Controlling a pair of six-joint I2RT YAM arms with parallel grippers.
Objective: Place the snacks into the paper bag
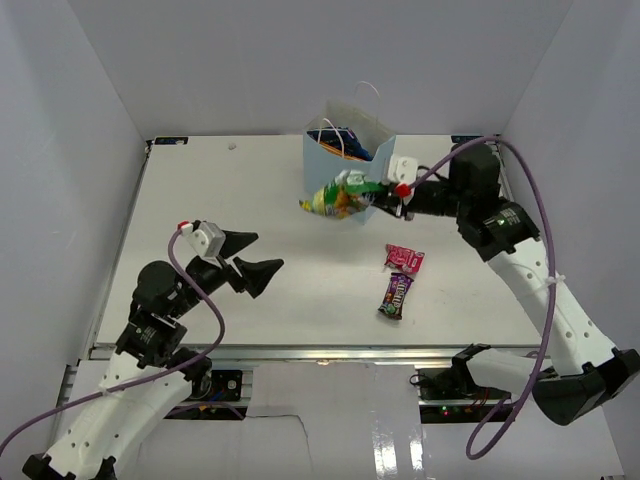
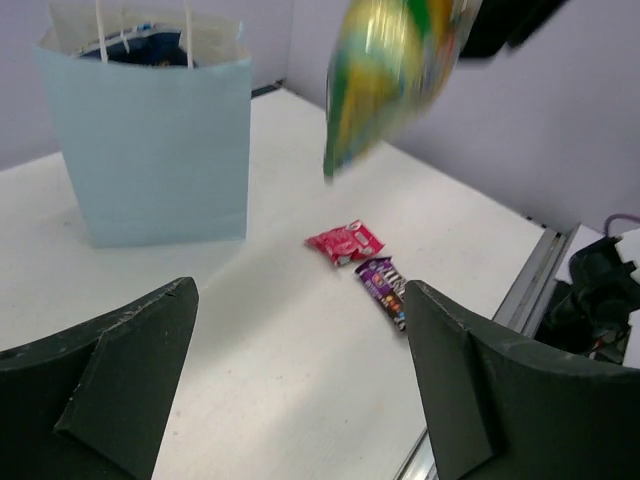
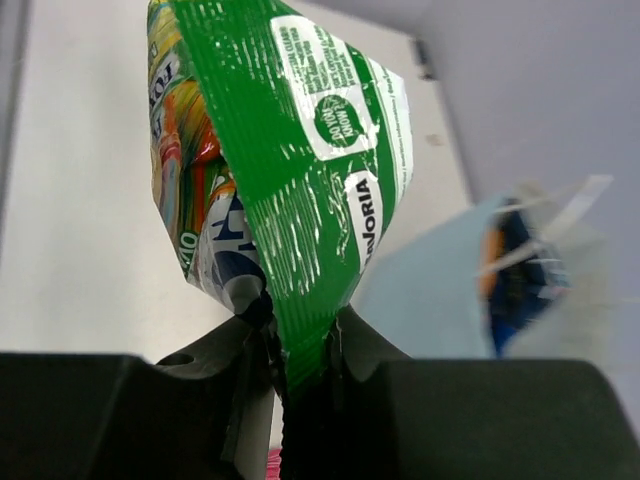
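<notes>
My right gripper [image 1: 378, 190] is shut on the crimped edge of a green packet [image 1: 340, 196], which hangs in the air just in front of the light blue paper bag [image 1: 345, 165]. In the right wrist view the green packet [image 3: 290, 170] rises from between the jaws, with the paper bag [image 3: 440, 290] behind it. Blue and orange packets [image 1: 338, 140] show inside the bag. A small pink packet [image 1: 405, 259] and a dark candy pack [image 1: 396, 294] lie on the table. My left gripper [image 1: 252, 259] stands open and empty, high over the table, well left of the packets.
White walls close in the table on three sides. The table's metal front rail [image 1: 320, 352] runs along the near edge. In the left wrist view the pink packet [image 2: 344, 243] and candy pack [image 2: 385, 289] lie near the middle.
</notes>
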